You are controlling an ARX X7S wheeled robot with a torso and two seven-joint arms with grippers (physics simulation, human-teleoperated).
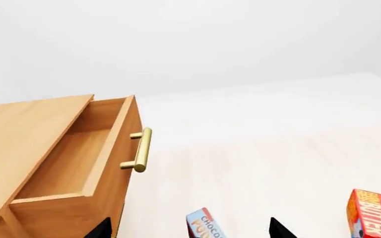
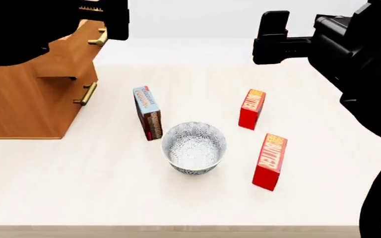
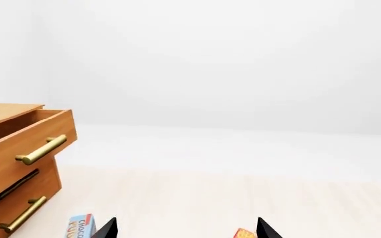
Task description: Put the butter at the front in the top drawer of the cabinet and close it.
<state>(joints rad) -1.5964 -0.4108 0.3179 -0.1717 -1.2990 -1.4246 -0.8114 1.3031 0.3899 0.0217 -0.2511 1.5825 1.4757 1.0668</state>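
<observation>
- The butter (image 2: pixel 270 161), a red carton standing upright, sits at the front of the pale surface (image 2: pixel 78 188), right of the patterned bowl (image 2: pixel 193 147) and apart from it, with open room on every side.
- A second butter carton (image 2: pixel 251 108) stands farther back; the chocolate pudding box (image 2: pixel 147 112) stands just behind the bowl's left rim.
- The top drawer (image 1: pixel 78 153) of the cabinet (image 2: pixel 25 99) is pulled out and bare inside, its brass handle (image 1: pixel 139 149) facing the cartons.
- Both arms hang high over the surface, well clear of the cartons: the left gripper (image 1: pixel 187 229) near the open drawer, the right gripper (image 3: pixel 185 228) above the back right.
- Each gripper's fingers are spread, holding nothing.
- Plain white walls close the room.
</observation>
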